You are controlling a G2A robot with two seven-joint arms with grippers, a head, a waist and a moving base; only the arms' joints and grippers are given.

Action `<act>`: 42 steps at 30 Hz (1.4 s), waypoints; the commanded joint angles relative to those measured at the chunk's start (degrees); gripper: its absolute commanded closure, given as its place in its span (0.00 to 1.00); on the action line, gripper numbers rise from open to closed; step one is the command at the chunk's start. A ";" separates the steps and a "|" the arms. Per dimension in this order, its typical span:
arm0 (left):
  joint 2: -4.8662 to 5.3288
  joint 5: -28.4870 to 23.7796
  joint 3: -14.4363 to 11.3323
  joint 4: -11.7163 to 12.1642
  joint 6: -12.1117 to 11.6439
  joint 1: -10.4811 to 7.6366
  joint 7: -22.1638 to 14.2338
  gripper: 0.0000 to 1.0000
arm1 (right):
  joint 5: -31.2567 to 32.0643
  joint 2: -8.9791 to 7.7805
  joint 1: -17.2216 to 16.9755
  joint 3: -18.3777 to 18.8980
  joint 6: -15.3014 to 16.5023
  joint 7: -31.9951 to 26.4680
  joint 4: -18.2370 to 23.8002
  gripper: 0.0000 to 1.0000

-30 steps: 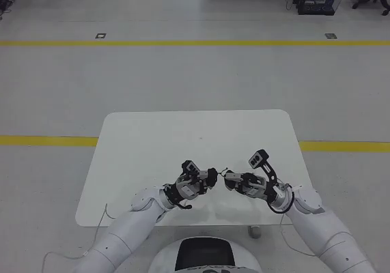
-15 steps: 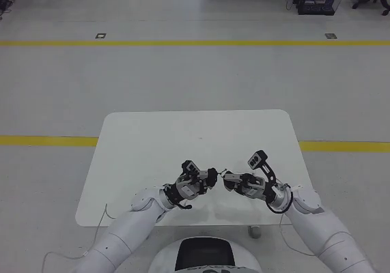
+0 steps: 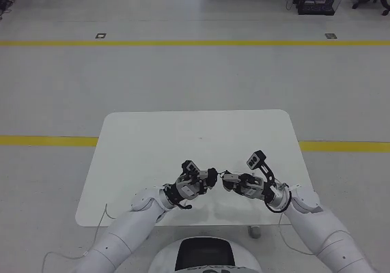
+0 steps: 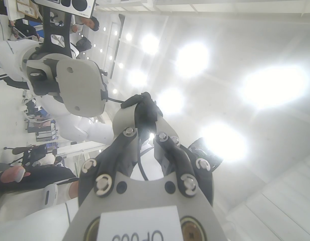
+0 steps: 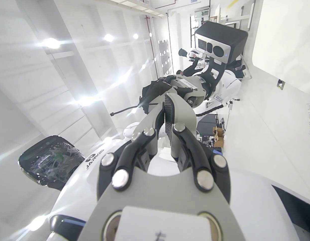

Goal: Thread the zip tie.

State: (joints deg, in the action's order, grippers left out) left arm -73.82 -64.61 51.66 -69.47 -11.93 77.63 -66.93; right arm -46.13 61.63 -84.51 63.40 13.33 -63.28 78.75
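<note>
A thin black zip tie (image 3: 219,172) spans the small gap between my two grippers, held in the air over the front middle of the white table (image 3: 195,136). My left gripper (image 3: 212,176) is shut on it; in the left wrist view the strap (image 4: 141,159) runs down between the shut fingers (image 4: 146,116). Tip to tip with it, my right gripper (image 3: 226,177) is also shut. In the right wrist view a free end of the zip tie (image 5: 124,109) sticks out sideways from the closed fingertips (image 5: 165,106).
The table top carries nothing else. Beyond the table edges lies pale floor with yellow lines (image 3: 44,140). The two grippers nearly touch, with little room between them.
The right gripper has sunk a little. The left arm has held its place.
</note>
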 commanded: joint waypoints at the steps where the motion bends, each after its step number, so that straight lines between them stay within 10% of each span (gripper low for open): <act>1: 0.00 0.00 0.00 0.00 0.00 0.00 0.00 1.00 | 0.13 0.04 0.07 -0.01 -0.08 0.02 -0.07 1.00; 42: 0.00 0.00 0.00 0.00 0.00 0.00 0.00 1.00 | 1.43 1.01 1.03 -0.54 -1.00 -0.15 -2.87 1.00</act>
State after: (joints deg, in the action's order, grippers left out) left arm -73.82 -64.61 51.66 -69.47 -11.93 77.63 -66.93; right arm -44.71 62.63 -83.49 62.87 12.35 -63.41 75.95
